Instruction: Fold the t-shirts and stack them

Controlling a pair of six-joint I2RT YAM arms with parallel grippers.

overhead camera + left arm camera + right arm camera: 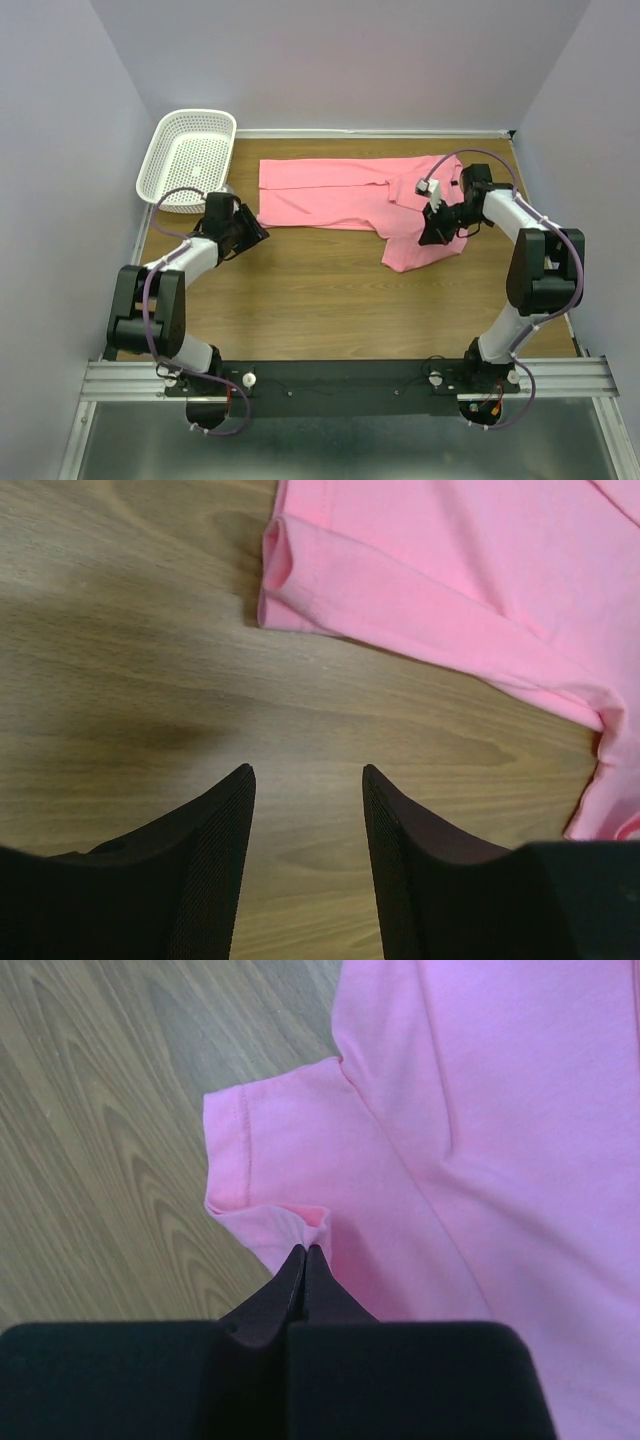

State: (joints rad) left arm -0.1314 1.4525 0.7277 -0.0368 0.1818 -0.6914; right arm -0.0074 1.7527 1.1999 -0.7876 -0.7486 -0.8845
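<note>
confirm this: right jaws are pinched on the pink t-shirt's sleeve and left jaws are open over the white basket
Wrong on one point: the left jaws are open over bare wooden table, short of the pink t-shirt, not over the white mesh basket. The left wrist view shows it. The right jaws do pinch the sleeve.

I'm seeing the t-shirt (330, 195) plain pink all over. Now the table (300, 290): brown, streaky wood grain. That basket (190, 155), white, mesh-patterned. My left gripper (308, 772) is black, finely ribbed inside; walls (350, 60) pale lilac.
</note>
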